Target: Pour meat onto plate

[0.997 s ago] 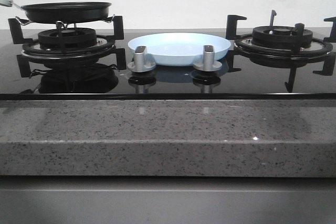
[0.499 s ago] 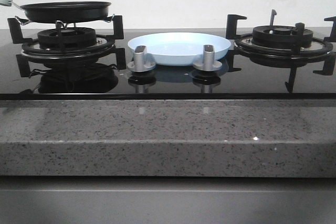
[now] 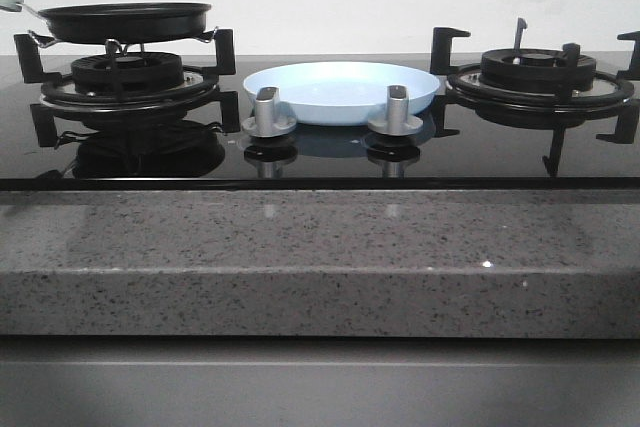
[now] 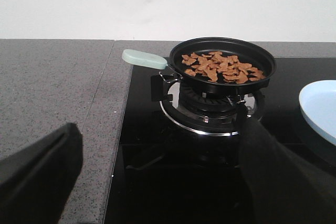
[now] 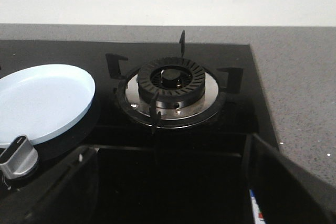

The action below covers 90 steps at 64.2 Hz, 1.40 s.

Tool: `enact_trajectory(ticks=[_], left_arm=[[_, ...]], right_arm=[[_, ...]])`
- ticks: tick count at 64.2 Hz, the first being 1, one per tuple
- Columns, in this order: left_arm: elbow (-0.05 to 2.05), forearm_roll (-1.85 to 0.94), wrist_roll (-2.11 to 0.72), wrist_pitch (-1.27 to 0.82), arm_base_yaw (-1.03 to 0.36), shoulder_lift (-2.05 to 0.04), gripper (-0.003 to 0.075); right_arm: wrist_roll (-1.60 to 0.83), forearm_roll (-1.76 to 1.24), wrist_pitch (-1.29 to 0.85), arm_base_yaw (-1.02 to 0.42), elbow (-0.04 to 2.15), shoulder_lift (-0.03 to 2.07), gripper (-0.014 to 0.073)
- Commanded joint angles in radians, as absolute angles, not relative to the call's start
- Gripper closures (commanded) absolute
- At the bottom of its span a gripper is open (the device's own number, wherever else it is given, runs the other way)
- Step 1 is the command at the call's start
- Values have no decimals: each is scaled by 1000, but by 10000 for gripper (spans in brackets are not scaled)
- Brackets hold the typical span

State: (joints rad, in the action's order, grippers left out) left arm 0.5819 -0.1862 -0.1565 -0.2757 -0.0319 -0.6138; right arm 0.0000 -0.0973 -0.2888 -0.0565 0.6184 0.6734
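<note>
Still, meat (image 4: pixel 220 67) fills pan (image 4: pixel 223 51); plate (image 3: pixel 340 89) bare.

A gas burner (image 5: pixel 170 80) with a black cap and a shiny metal ring sits on the black glass stovetop (image 5: pixel 231 129), under black pan supports. Just beside the burner lies the pale-blue plate (image 5: pixel 42 100), bare and glossy. A silver knob (image 5: pixel 18 156) stands at the plate's edge, on the side away from the wall. Grey speckled counter (image 5: pixel 299 82) borders the stovetop beyond the burner. The right pincer (image 5: pixel 173 192) shows two dark fingers spread wide apart, nothing between them.
</note>
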Motion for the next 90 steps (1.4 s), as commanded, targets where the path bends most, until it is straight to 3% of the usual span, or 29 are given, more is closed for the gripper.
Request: enact_trajectory(ticks=[1,26,43,58,74,90], left_arm=[[619,-200,-151,-192,-29,-619,164],[619,-200,-151,-192,-29,-619,250],[619,-200,-151,-192,-29,-619,321],[619,-200,-151,-188,-29,-619,356],[619,-200,-151,-188,-29,-619,356],[619,-200,-151,-186,-29,-619,356]], right_arm=[[-7,-109,-251,-63,729,768,-6],[-35,-108,-576,-218,1253,1298,-2],[-83,-109,-827,-242,1623,1619,167],[-155,-190,-1017,-242,1913,1855,207],[-157,-190,-1144,-242,2105,2031,207],[-159,-197,-1161,-242,2147,2105,207]])
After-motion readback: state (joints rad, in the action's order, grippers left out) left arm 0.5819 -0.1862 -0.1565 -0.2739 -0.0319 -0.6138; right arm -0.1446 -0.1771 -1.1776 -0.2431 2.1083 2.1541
